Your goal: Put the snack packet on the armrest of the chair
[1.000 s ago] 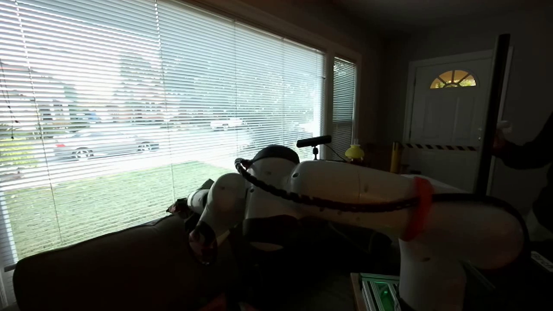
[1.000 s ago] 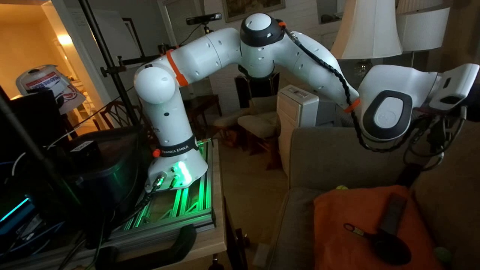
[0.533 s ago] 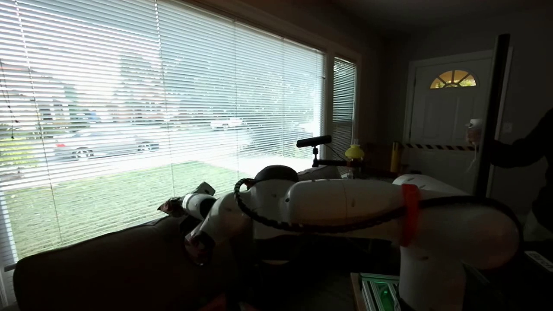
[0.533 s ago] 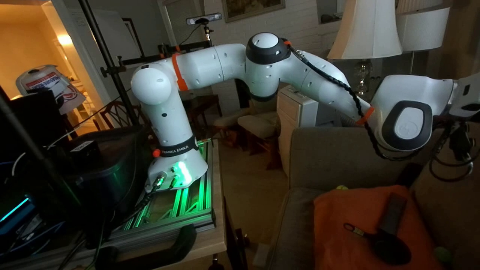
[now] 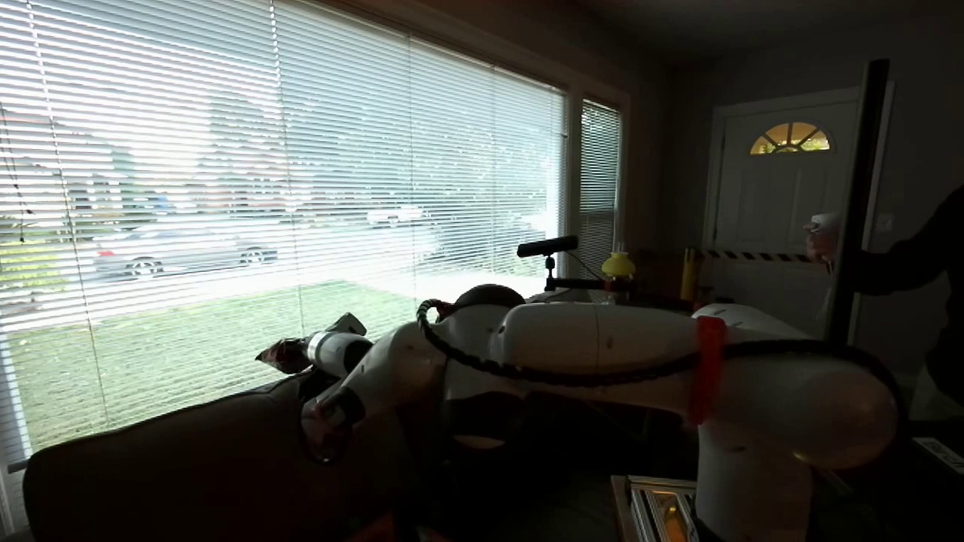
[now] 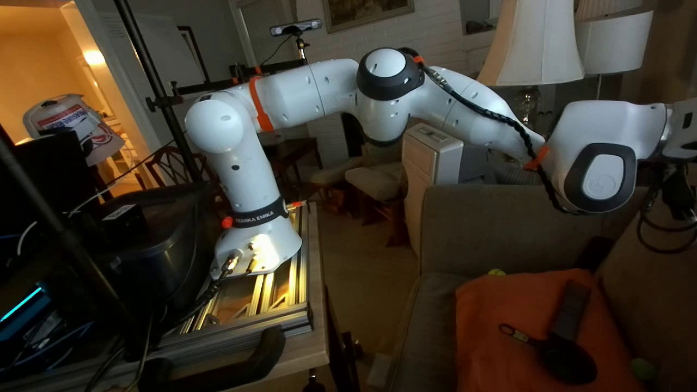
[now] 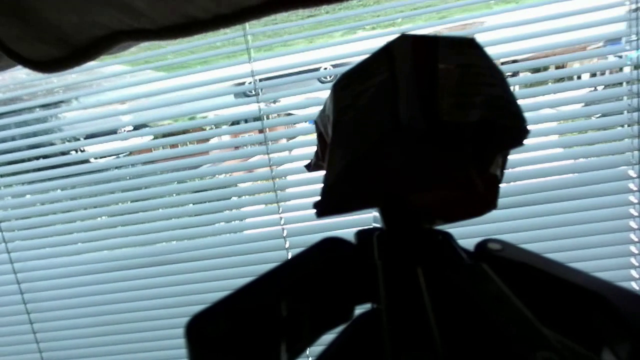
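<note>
black against the bright blinds (image 7: pixel 150 200), the snack packet (image 7: pixel 425 125) is jutting from the tips of the gripper (image 7: pixel 407 233), whose fingers are standing close together and pinching its near edge. in an exterior view, that packet is showing just above the padded top of the dark chair (image 5: pixel 151 482); whether it is hanging directly over the armrest (image 5: pixel 241 421) or a little beyond, towards those blinds, i am not managing to tell, nor whether it is touching the padding. in the wrist view, a dark fabric edge (image 7: pixel 105 27), probably the chair's, is filling only the upper left corner, apart from the packet. so the carrying step seems to be in hand, with pick-up done and placing not yet done. from here, the next move is likely calling for bringing the packet squarely over the broad part of the armrest, lowering it until the padding is bearing its weight, and only then parting the fingers. since that surface is looking rounded, aiming for the crown is probably mattering more than speed; on the slope, the wrapper could be sliding away once freed.
</note>
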`<state>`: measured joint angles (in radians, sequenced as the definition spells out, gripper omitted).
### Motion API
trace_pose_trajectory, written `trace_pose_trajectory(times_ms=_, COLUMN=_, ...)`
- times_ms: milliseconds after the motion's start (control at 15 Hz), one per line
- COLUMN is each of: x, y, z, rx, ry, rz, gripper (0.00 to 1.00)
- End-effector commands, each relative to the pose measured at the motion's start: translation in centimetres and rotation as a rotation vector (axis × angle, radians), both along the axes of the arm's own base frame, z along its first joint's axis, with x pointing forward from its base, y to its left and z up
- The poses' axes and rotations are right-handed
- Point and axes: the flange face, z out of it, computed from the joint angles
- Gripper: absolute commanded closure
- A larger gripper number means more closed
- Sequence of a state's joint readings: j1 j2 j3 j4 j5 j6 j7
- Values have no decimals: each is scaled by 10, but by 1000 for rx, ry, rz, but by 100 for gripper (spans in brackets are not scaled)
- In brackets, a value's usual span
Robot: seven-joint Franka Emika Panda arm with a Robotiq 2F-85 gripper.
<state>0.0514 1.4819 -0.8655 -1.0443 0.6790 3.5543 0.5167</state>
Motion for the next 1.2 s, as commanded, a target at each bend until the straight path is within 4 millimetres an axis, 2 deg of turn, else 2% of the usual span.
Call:
trace_pose_trajectory(times_ms=0, x=7, y=5, z=-14, rx=72, ry=-41, rz=25, gripper=100)
trace_pose_trajectory(times_ms=200, x=4, y=3, z=-27, rx=144, ry=-64, rz=19, gripper=100)
trace_pose_trajectory(times_ms=600, x=-12, y=-24, z=-55, rx=234, ry=-51, rz=-32, gripper=100)
trace_pose_trajectory(times_ms=667, x=-14, y=-26, z=-58, rx=238, ry=-42, rz=-36, gripper=74)
trace_pose_trajectory(times_ms=733, x=-14, y=-28, z=-60, rx=240, ry=-36, rz=-36, gripper=74)
trace_pose_trajectory(times_ms=933, x=-14, y=-31, z=-58, rx=231, ry=-16, rz=-37, gripper=51)
trace_pose_trajectory(times_ms=1133, x=-7, y=-31, z=-46, rx=212, ry=-10, rz=-29, gripper=28)
